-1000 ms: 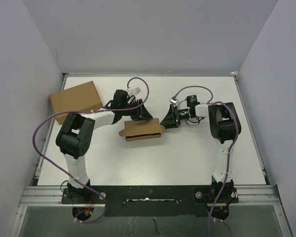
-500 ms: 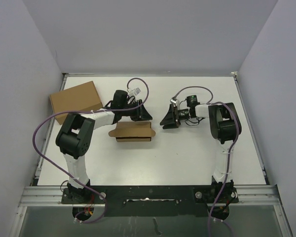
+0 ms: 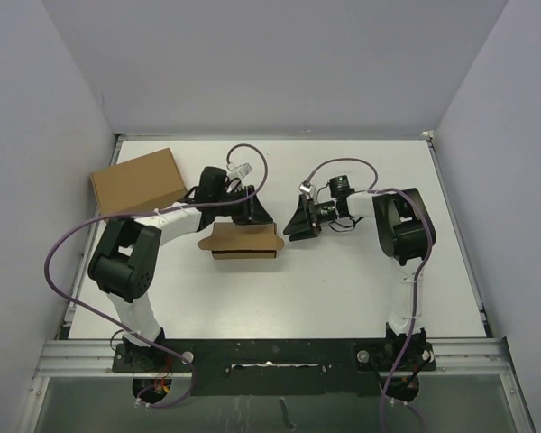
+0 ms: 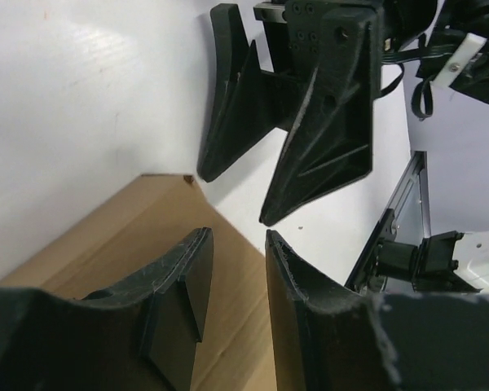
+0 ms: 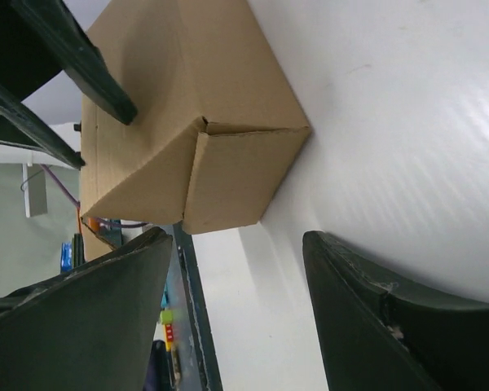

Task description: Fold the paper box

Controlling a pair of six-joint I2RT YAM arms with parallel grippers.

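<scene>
The paper box (image 3: 243, 242) lies flat, its lid not yet closed, on the white table as a small brown rectangle. It shows in the right wrist view as a partly folded box (image 5: 171, 81) with its end flap facing me. My left gripper (image 3: 255, 215) hovers at the box's far edge. Its jaws (image 4: 236, 236) stand a little apart, with the box's cardboard (image 4: 106, 244) showing through the gap and nothing clamped. My right gripper (image 3: 291, 227) is just right of the box, apart from it. It is open (image 5: 238, 244), with only bare table between its fingers (image 4: 326, 122).
A larger plain cardboard box (image 3: 137, 179) stands at the far left of the table (image 3: 343, 289). Purple cables (image 3: 252, 158) loop over both arms. Grey walls close in the back and sides, and a metal rail (image 3: 270, 352) runs along the near edge.
The paper box has gone from tilted near the right gripper to lying flat, a little further left. The right gripper has opened wider and edged left. The left elbow has swung left.
</scene>
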